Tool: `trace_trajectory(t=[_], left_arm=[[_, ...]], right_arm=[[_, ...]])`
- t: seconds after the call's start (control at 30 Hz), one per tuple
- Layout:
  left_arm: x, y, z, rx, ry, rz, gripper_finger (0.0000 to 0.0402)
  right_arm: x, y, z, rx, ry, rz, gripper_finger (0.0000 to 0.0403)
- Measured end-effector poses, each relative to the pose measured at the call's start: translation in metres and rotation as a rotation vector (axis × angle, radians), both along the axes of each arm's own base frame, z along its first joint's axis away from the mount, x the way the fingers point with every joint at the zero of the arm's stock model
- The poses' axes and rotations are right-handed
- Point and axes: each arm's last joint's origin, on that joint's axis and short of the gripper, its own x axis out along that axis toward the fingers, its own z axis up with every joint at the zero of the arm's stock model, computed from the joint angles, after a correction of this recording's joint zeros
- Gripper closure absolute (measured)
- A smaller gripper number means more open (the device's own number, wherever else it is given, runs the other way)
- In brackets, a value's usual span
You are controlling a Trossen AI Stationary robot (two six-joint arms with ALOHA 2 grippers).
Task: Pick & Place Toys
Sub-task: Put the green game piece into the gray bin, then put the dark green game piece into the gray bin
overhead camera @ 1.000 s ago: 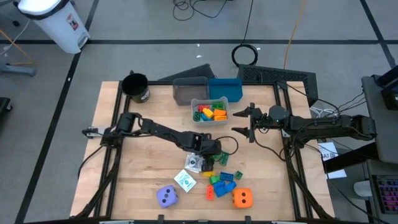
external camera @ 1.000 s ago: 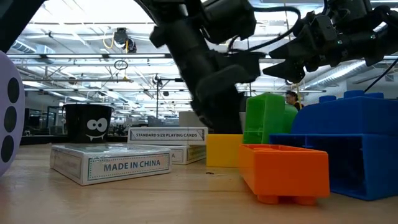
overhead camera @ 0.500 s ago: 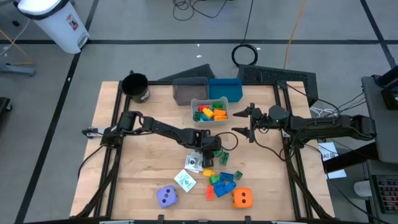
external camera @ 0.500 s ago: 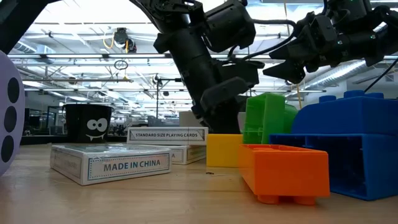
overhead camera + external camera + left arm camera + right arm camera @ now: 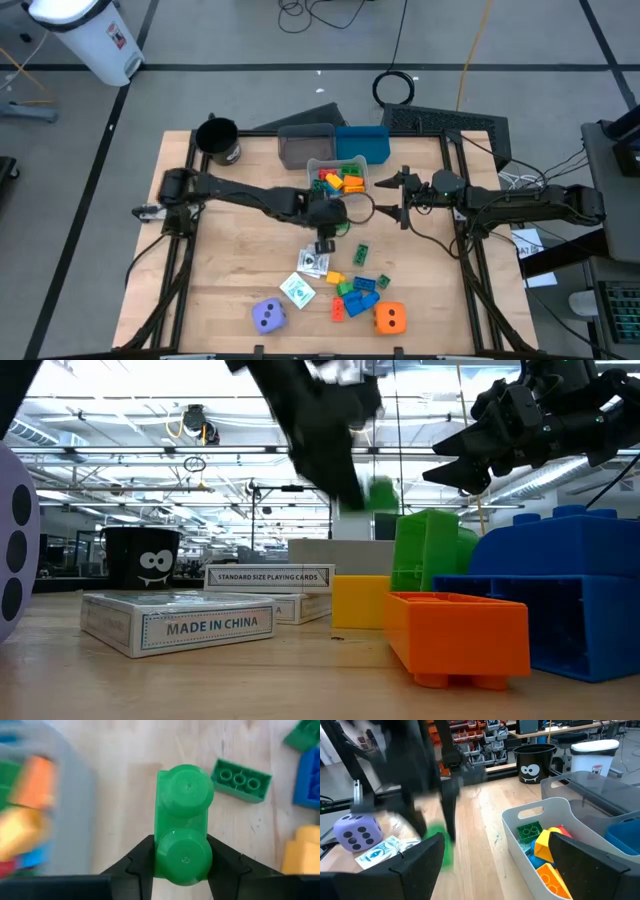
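Note:
My left gripper [image 5: 327, 238] is shut on a green two-stud block [image 5: 182, 820] above the table's middle, just near of the pale bin [image 5: 312, 170] that holds several blocks. The block shows blurred in the low view [image 5: 378, 493]. More blocks [image 5: 358, 290] lie in a pile near the front, and one flat green brick [image 5: 241, 780] lies apart from them. The purple die [image 5: 268, 316], the orange die [image 5: 390, 318] and the white green-printed card boxes [image 5: 297, 290] rest on the table. My right gripper [image 5: 400, 196] is open and empty, right of the pale bin. My left gripper pinches the green block between its two fingers [image 5: 142, 862] at one end [image 5: 181, 862], by its two opposite sides. The fingers point down from above. The block's other end sticks out past the fingertips. The block is lifted clear of the table.
A grey bin [image 5: 305, 145] and a blue bin [image 5: 362, 142] stand at the far edge behind the pale bin. A black cup [image 5: 218, 140] stands at the far left corner. Bare wood lies left of the left arm.
My left gripper has risen from the pile with the green block and gone toward the table's far edge, toward the pale bin. The block is now lifted clear of the table.

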Motion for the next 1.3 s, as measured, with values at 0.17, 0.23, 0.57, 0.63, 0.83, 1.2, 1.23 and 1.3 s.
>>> trace_trajectory(t=[0.17,0.23,0.57,0.63,0.83,1.2,1.23,1.3], left_arm=[[-0.025,0.019,0.058,0.096,-0.131,0.088,0.0263],[-0.036,0.031,0.078,0.108,-0.187,0.149,0.0263],[-0.050,0.089,0.071,0.047,-0.106,0.394,0.0263],[-0.047,0.097,0.052,0.025,-0.035,0.439,0.0263],[-0.031,0.114,0.004,-0.062,0.070,0.555,0.0263],[-0.030,0.124,-0.016,-0.076,0.148,0.575,0.0109],[-0.030,0.124,-0.014,-0.076,0.143,0.574,0.0098],[-0.031,0.125,-0.008,-0.070,0.130,0.563,0.0079]], right_arm=[[0.000,0.000,0.000,0.002,-0.001,0.000,0.0058],[0.000,0.000,0.000,0.002,-0.001,-0.001,0.0058],[0.000,0.000,0.000,0.004,0.004,0.000,0.0058],[0.000,0.000,-0.001,0.005,0.009,-0.001,0.0058],[0.000,0.000,-0.001,0.005,0.007,-0.001,0.0058],[0.000,0.000,-0.001,0.005,0.006,0.000,0.0058],[0.000,0.000,-0.001,0.004,0.006,-0.001,0.0058],[0.000,0.000,-0.001,0.004,0.006,-0.001,0.0058]])
